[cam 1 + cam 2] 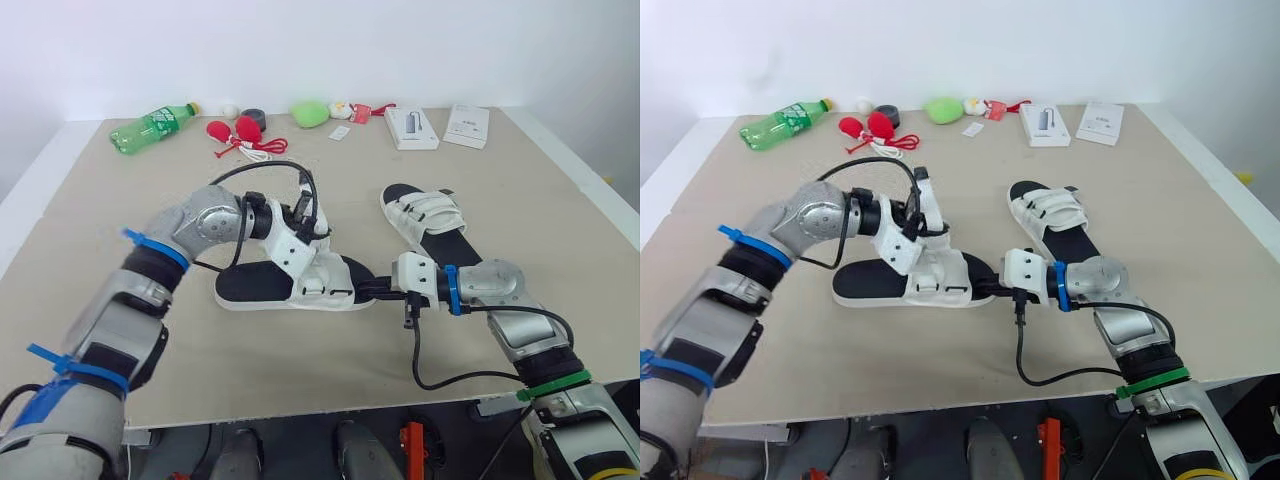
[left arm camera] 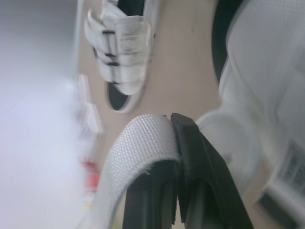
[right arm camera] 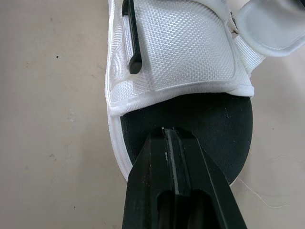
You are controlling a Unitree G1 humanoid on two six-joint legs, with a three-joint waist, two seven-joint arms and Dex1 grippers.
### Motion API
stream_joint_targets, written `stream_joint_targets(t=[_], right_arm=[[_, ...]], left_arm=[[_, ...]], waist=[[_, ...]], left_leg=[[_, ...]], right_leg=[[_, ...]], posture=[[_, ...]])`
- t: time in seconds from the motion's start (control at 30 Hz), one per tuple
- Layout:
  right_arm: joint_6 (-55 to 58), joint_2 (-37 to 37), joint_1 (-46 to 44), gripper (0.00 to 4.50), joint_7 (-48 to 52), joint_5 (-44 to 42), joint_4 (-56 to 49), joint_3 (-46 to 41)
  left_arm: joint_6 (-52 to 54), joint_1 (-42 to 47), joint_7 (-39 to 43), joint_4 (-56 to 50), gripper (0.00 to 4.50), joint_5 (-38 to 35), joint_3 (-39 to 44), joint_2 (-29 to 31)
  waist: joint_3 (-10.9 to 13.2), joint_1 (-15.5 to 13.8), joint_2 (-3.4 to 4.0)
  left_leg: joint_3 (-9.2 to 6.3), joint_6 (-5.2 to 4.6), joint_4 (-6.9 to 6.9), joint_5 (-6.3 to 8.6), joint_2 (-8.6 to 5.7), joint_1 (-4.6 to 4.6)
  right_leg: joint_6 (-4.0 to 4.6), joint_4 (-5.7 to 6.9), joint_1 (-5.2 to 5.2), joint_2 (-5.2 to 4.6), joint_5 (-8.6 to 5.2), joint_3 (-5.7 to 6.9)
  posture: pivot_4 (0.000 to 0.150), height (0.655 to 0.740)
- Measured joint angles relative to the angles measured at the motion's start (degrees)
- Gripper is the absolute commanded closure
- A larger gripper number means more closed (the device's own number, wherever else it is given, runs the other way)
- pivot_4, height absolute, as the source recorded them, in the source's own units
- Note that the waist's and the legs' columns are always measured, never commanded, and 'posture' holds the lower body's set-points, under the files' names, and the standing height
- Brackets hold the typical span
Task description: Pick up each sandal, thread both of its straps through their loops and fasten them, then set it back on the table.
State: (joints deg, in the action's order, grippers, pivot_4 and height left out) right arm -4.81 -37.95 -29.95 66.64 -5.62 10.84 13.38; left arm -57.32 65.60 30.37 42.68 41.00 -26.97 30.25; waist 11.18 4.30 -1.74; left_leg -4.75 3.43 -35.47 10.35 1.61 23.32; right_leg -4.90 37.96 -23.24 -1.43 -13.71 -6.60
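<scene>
Two white-strapped sandals with black footbeds lie on the tan surface (image 1: pixel 120 200), well apart from the clutter along its far edge. The near sandal (image 1: pixel 245 283) lies flat in the middle of the surface, lengthwise across the robot's front, its toe end pointing to the robot's right. The far sandal (image 1: pixel 428 215) lies to the right and further back, angled away, with its white straps lying across the footbed. The left end effector (image 2: pixel 172 125) is over the near sandal's strapped part, its black fingers clenched on a loose white strap (image 2: pixel 138 138) that rises off the sandal and curls over the fingertip. The right end effector (image 3: pixel 165 131) reaches in low from the right with its two fingers pressed together and nothing between them; their tip lies on the black footbed at the near sandal's toe end, just in front of the wide white mesh band (image 3: pixel 171 47). Along the far edge lie a green bottle (image 1: pixel 150 125), a black roll (image 1: pixel 253 118), red objects with a cord (image 1: pixel 235 130), a green soft toy (image 1: pixel 310 112) and two white boxes (image 1: pixel 411 127).
</scene>
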Motion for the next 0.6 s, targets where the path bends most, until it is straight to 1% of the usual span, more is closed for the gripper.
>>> stream_joint_targets(t=[0.03,0.1,0.23,0.27,0.33,0.47,0.6], right_arm=[[0.0,0.0,-0.1,4.50,0.2,0.0,0.2,0.0],[-0.1,0.0,-0.2,4.50,0.3,0.0,0.3,0.0],[-0.4,0.1,-0.5,4.50,0.7,0.0,0.7,0.1],[-0.5,0.1,-0.5,4.50,0.7,0.0,0.7,0.1],[-0.5,0.1,-0.5,4.50,0.7,0.0,0.7,0.0],[-0.5,0.1,-0.5,4.50,0.7,0.0,0.7,0.0],[-0.5,0.1,-0.5,4.50,0.7,0.0,0.7,0.0]], left_arm=[[-1.2,1.2,-5.3,0.0,4.37,4.4,-0.9,0.6],[-1.7,2.9,-14.0,0.1,4.37,10.6,-2.8,1.1],[-1.6,5.0,-28.3,1.0,4.37,20.3,-7.3,2.2],[-1.7,5.3,-30.2,1.3,4.37,21.2,-7.7,2.4],[-2.6,5.8,-32.3,2.1,4.37,21.5,-8.3,2.4],[-4.8,5.9,-32.2,2.9,4.37,18.9,-8.4,2.2],[-6.4,4.3,-24.1,2.8,4.37,7.9,-7.8,1.8]], waist=[[0.0,0.0,0.00],[0.0,0.0,0.00],[0.0,0.0,0.00],[0.0,0.0,0.00],[0.0,0.0,0.00],[0.0,0.0,0.00],[0.0,0.0,0.00]], left_leg=[[0.02,0.00,0.00,0.00,-0.02,-0.01],[0.04,0.00,0.00,0.00,-0.02,-0.01],[0.04,0.00,0.02,0.00,-0.01,-0.01],[0.05,0.00,0.02,0.00,-0.01,-0.01],[0.06,0.00,0.02,0.00,-0.01,0.00],[0.07,0.00,0.02,0.00,-0.01,-0.01],[0.08,0.00,0.02,0.00,-0.01,-0.01]], right_leg=[[-0.02,-0.01,0.02,-0.01,0.00,-0.02],[-0.04,-0.01,0.02,-0.02,0.00,-0.03],[-0.05,0.00,-0.01,0.00,-0.01,-0.03],[-0.05,0.00,-0.01,0.00,-0.01,-0.03],[-0.05,0.00,-0.01,-0.01,-0.01,-0.03],[-0.05,0.00,-0.01,0.00,-0.01,-0.03],[-0.04,0.00,0.00,-0.01,-0.01,-0.03]], posture=[[0.150,0.7400],[0.150,0.7400],[0.150,0.7400],[0.150,0.7400],[0.150,0.7400],[0.150,0.7400],[0.150,0.7400]])
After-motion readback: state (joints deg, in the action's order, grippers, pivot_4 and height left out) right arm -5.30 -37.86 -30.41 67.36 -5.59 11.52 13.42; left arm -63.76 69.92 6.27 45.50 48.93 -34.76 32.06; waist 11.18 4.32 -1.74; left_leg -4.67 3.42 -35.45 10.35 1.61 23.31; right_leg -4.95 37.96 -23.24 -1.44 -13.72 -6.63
